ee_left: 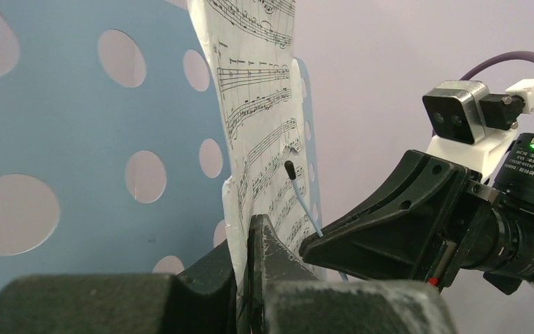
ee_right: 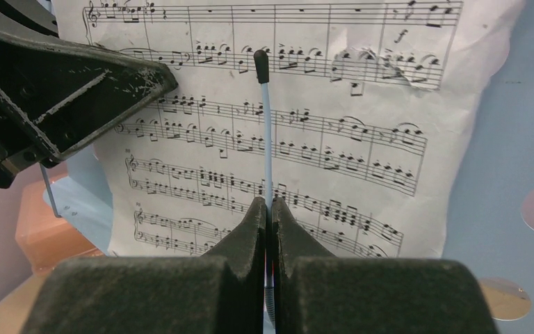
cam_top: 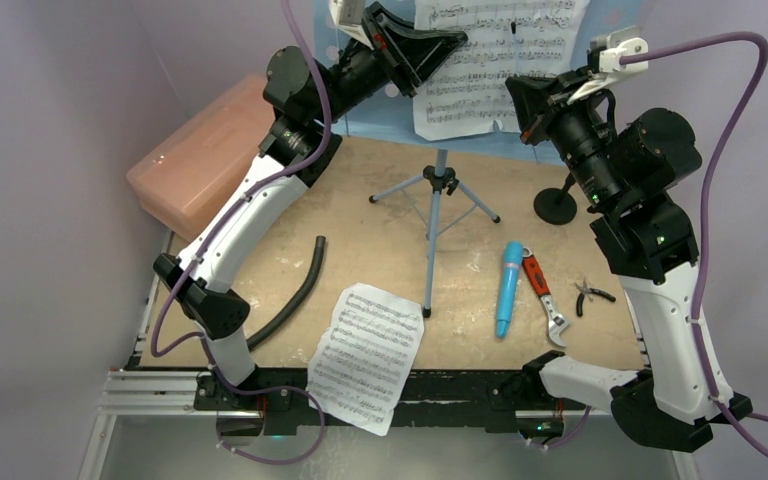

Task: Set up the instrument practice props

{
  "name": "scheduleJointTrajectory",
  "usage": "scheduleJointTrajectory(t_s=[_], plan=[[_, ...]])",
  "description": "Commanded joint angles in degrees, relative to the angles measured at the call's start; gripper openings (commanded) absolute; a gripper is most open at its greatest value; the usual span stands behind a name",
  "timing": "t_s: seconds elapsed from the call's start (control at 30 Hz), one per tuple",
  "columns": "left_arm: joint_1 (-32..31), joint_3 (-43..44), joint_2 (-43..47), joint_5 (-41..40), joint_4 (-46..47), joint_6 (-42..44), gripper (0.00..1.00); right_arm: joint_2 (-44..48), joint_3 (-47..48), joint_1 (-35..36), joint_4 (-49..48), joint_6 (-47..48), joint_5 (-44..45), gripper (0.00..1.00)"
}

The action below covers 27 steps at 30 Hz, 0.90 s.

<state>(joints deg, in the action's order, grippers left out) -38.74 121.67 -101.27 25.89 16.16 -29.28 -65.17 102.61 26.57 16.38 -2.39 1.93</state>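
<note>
The light-blue perforated music stand [cam_top: 385, 125] stands on its thin tripod [cam_top: 438, 200] at the back. One sheet-music page [cam_top: 495, 60] lies against its desk. My left gripper [cam_top: 448, 45] is shut on that page's edge [ee_left: 240, 139], fingertips together on the paper [ee_left: 245, 226]. My right gripper [cam_top: 518, 97] is shut on the stand's thin page-holder wire [ee_right: 267, 139], which crosses the page [ee_right: 334, 146]. The second page [cam_top: 365, 355] lies at the table's front edge. The turquoise microphone [cam_top: 508, 288] lies flat right of centre. The black mic stand [cam_top: 555, 205] stands at the right, partly hidden by the right arm.
A salmon-pink case [cam_top: 205, 150] sits at the back left. A curved black hose [cam_top: 295, 295] lies at the front left. A red-handled wrench [cam_top: 545, 300] lies beside the microphone, and small pliers [cam_top: 592, 293] lie further right.
</note>
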Motion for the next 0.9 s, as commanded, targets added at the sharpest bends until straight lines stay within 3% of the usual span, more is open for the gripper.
scheduleJointTrajectory(t_s=[0.0,0.33,0.67,0.87], plan=[[-1.38,3.15,-1.69,1.3,0.81,1.06,0.0,0.83,0.28,0.15,-3.7,-1.09,-1.85,0.0],[-2.28,2.96,-2.26,0.04,-0.33,2.4,0.0,0.7,0.22,0.15,-3.3,-1.48,-1.85,0.0],[-2.27,-3.38,3.17,-4.38,-1.65,9.04,0.34,0.68,-0.03,0.15,-3.1,-1.8,-1.51,0.0],[-2.28,-5.46,5.84,-7.16,-4.14,12.21,0.4,0.57,0.01,0.15,-3.04,-1.91,-1.49,0.0]])
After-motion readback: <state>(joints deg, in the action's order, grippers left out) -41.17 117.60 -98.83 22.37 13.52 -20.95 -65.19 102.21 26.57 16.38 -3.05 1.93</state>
